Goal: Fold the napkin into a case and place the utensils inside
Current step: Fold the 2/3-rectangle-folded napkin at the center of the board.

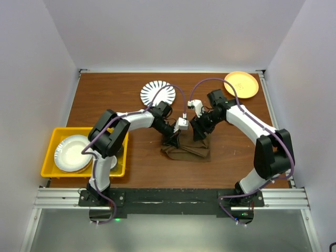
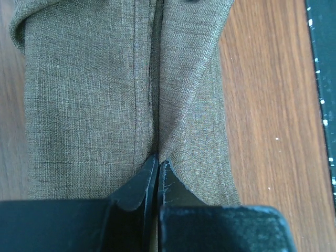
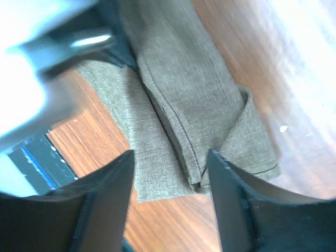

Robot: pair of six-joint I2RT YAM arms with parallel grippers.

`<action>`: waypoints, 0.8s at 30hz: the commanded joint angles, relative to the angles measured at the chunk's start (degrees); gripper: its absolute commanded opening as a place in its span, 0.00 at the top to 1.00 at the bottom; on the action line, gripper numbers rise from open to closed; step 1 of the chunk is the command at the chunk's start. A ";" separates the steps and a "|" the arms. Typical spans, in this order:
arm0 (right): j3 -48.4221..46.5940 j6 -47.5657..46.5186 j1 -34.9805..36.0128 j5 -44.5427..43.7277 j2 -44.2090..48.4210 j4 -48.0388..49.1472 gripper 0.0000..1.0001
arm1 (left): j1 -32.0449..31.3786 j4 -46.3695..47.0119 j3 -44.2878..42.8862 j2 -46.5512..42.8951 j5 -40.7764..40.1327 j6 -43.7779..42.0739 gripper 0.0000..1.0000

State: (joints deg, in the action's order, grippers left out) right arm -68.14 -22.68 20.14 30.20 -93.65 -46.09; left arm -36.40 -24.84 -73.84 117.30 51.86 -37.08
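Observation:
The olive-brown napkin (image 1: 187, 153) lies folded into a long strip on the wooden table, between the two arms. My left gripper (image 1: 172, 140) is at its left end. In the left wrist view the left gripper (image 2: 158, 160) is shut, and a crease of the napkin (image 2: 94, 94) runs straight into its tips, so it pinches the cloth. My right gripper (image 1: 198, 135) hovers over the right part. In the right wrist view this gripper (image 3: 170, 168) stands open above the napkin's (image 3: 178, 89) layered end, touching nothing. The utensils are out of view.
A striped white plate (image 1: 157, 93) sits behind the napkin and an orange plate (image 1: 241, 84) at the back right corner. A yellow tray (image 1: 51, 157) with white plates (image 1: 71, 153) stands at the left edge. The left arm's wrist shows blurred (image 3: 58, 47) in the right wrist view.

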 commanded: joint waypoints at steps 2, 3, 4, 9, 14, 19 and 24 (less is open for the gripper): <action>1.69 -11.06 0.34 2.50 5.58 2.58 0.27 | 1.77 -5.65 -4.11 6.00 -0.62 -0.54 1.00; 1.87 -11.94 0.34 2.67 6.36 3.45 0.23 | 2.21 -6.18 -4.90 6.71 0.08 -0.01 1.00; 2.13 -13.78 0.42 3.28 6.54 3.63 0.21 | 2.47 -6.79 -6.47 7.59 0.35 0.25 1.00; 5.20 -18.18 1.21 4.70 8.12 6.79 0.16 | 3.44 -11.89 -10.53 12.51 2.28 0.25 1.00; 8.98 -23.64 4.01 3.30 10.06 9.52 0.20 | 4.85 -14.97 -14.21 16.73 3.43 1.22 1.00; 10.57 -22.33 10.34 -1.18 8.57 12.42 0.23 | 5.29 -17.09 -17.12 19.29 4.04 1.39 1.00; 12.15 -20.83 12.64 -5.49 6.11 15.58 0.27 | 5.55 -16.91 -17.21 19.64 3.95 2.10 1.00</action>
State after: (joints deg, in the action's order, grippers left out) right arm -57.21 -43.53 31.83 28.99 -85.93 -35.05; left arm -31.64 -43.20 -91.18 133.21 66.74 -33.52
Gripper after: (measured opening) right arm 0.755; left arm 0.027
